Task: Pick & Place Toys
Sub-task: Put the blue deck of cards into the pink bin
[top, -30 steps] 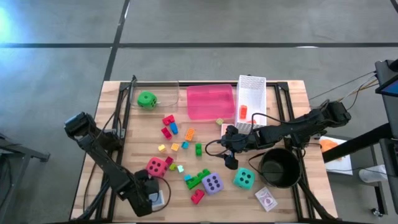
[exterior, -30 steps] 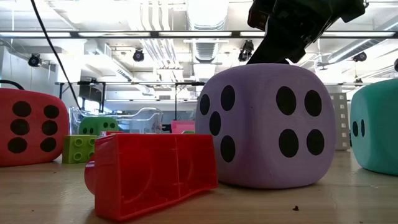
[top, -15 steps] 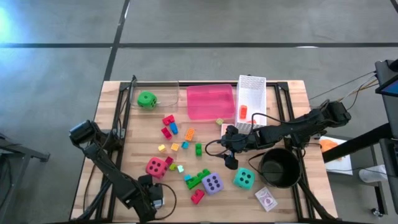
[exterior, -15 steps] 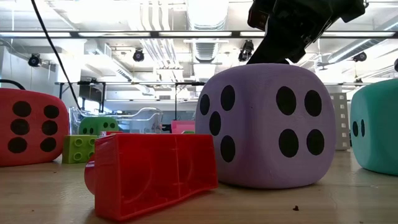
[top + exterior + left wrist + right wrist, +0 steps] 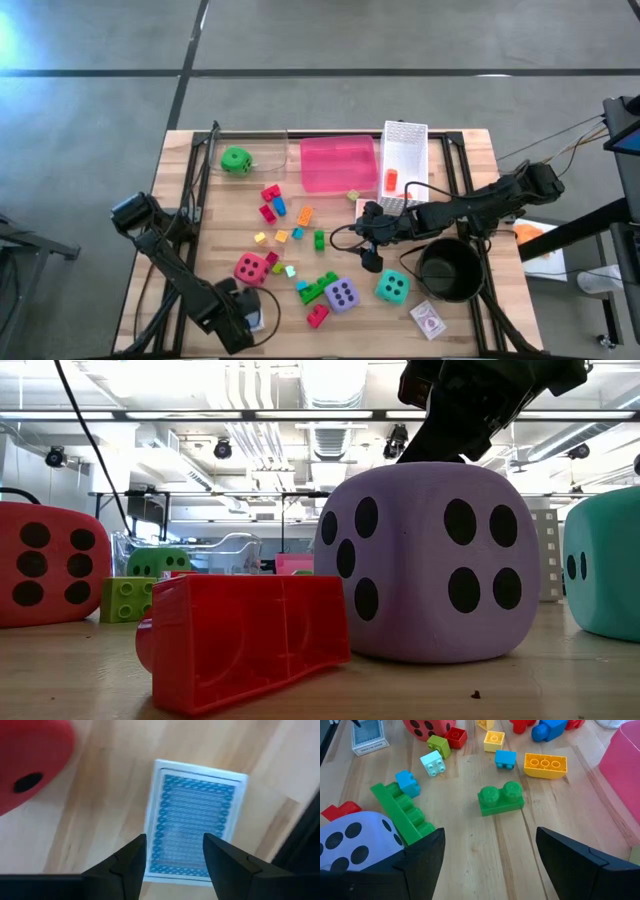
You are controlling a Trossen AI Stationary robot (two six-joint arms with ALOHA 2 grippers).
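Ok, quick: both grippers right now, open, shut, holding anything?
Left gripper: open, fingers above the blue card pack, not gripping it.
Right gripper: open, empty, to the right of the green brick.

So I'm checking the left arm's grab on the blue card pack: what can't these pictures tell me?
- High view: the left gripper covers most of the blue card pack.
- Left wrist view: the right finger is over the pack; contact can't be judged; the red die is cut off by the edge.
- Low view: the purple die is in the middle of the frame; the pack is not seen.
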